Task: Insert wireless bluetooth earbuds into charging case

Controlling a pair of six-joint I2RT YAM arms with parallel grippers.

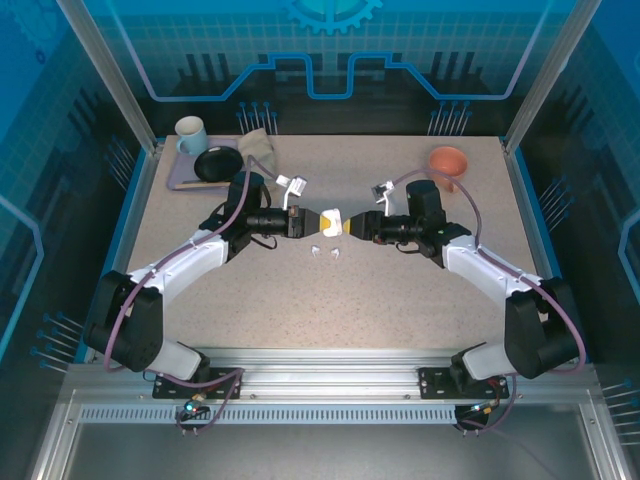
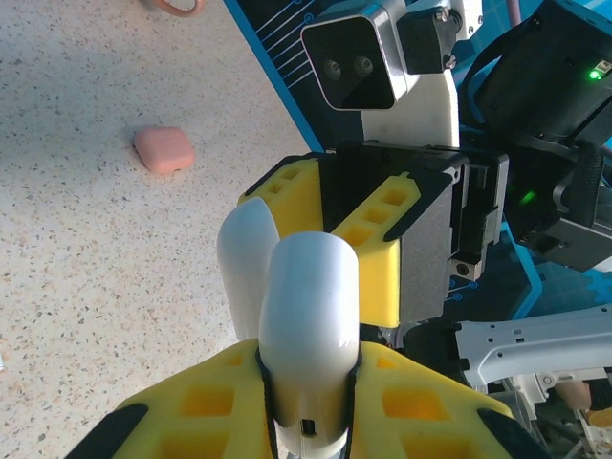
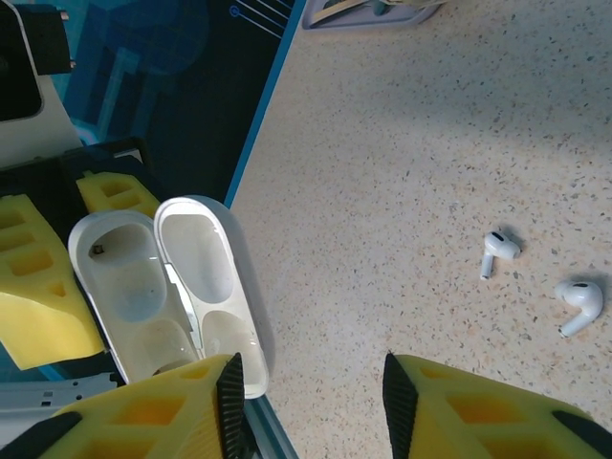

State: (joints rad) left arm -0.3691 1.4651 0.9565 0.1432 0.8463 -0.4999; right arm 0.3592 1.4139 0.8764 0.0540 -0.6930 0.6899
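My left gripper [image 1: 316, 220] is shut on the base of a white charging case [image 2: 306, 306], held above the table's middle with its lid swung open. The right wrist view shows the case [image 3: 167, 287] with both sockets bare. My right gripper [image 3: 311, 397] faces it from the right, jaws open, nothing between them; its left finger sits just in front of the lid's edge. Two white earbuds [image 3: 497, 251] [image 3: 579, 302] lie on the table just below the grippers, and show in the top view as one earbud [image 1: 315, 249] beside the other earbud [image 1: 334, 252].
A coral-pink case [image 2: 163, 149] lies shut on the table. At the back left stand a grey tray [image 1: 172, 180] with a mug [image 1: 190, 133] and a black bowl [image 1: 218, 164], with a beige cloth [image 1: 258, 146] beside them. An orange cup [image 1: 448, 162] sits back right.
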